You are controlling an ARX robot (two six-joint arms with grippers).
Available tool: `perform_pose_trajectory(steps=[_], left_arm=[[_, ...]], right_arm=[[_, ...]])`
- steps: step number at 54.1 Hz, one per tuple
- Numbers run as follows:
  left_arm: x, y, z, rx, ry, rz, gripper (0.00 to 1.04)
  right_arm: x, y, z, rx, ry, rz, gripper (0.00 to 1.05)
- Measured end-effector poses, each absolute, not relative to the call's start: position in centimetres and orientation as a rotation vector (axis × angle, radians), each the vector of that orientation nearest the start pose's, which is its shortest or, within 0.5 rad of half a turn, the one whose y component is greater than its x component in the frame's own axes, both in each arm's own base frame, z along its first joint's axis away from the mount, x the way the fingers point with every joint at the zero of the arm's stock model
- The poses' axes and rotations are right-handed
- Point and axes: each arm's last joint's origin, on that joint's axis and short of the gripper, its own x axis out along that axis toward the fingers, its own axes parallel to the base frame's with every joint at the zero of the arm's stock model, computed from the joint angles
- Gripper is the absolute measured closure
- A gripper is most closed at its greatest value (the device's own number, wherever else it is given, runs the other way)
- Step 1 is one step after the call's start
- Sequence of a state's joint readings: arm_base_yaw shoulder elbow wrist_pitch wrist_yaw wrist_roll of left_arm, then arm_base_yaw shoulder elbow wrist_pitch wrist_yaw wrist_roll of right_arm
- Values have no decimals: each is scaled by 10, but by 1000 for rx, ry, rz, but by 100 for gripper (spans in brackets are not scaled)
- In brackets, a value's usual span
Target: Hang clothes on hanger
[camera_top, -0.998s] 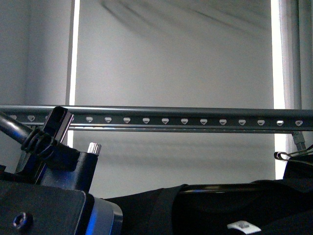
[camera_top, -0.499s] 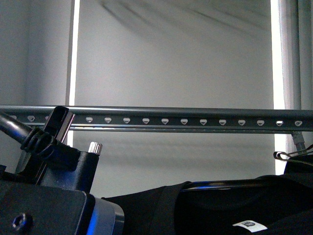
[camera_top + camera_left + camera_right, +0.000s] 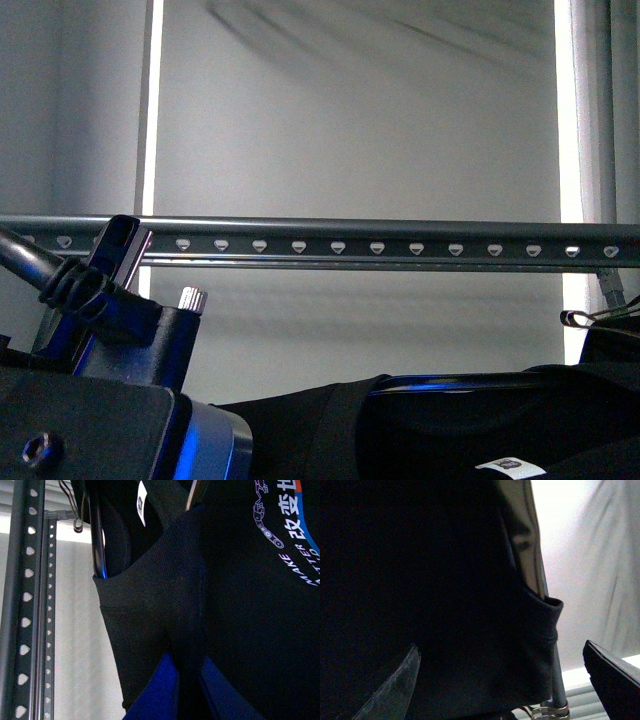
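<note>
Clothes [image 3: 440, 430], a black garment with a white label [image 3: 510, 465], sit low in the front view, below the hanger rail [image 3: 380, 240] and not touching it. My left gripper [image 3: 186, 665] is pinched onto a fold of the fabric. My right gripper [image 3: 500, 647] has its jaws wide apart with dark cloth between them, clamped on nothing I can see.

The greatest risk, as I judge it, is that the garment, held by one fold alone, slides out or sags as I lift, so its top hook misses the rail or seats crookedly. A wire hook [image 3: 585, 318], seemingly another hanger's, sits near the rail's right end just beside my load, and the two may tangle.

My own left arm [image 3: 100, 410] blocks the rail's left stretch. I cannot find the brass hook for certain; a glossy brownish strip [image 3: 520, 535] in the right wrist view may be it. Whether the printed lettering [image 3: 295, 540] belongs to my garment or another, I cannot tell
</note>
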State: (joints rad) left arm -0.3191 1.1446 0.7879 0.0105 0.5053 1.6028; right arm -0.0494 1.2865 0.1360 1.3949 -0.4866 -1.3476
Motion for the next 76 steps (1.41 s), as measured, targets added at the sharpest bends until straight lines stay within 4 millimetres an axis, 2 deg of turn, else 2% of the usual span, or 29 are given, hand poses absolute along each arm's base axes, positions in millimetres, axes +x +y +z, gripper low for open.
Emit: perform_pose_trajectory(steps=[5,10,13,36,43,50,65,71,76], left_arm=[[232,-91,283,1454,-375,-907,100],[232,-91,284,1454,-377,-906,100],[232,-91,284,1457,-375,-899,100],[233,-90,284,1461,-365,-893,100],[233,-90,284,1463,-363,-890,100],[233,-90,284,1463,-362,-889,100],[233,-90,284,1463,-364,-890,100],[233,-90,284,1464,-365,-887,100],[233,-90,286,1466,-371,-883,100]], right_arm=[[201,6,179,-1379,-471,207,7],[242,11,197,-1386,-483,160,7],[254,13,206,-1393,-495,148,7],[272,25,229,-1416,-490,185,9],[275,25,230,-1414,-486,184,26],[276,25,228,-1399,-476,191,49],[276,21,230,-1380,-484,180,85],[276,16,230,-1384,-485,183,97],[276,13,229,-1386,-478,191,100]])
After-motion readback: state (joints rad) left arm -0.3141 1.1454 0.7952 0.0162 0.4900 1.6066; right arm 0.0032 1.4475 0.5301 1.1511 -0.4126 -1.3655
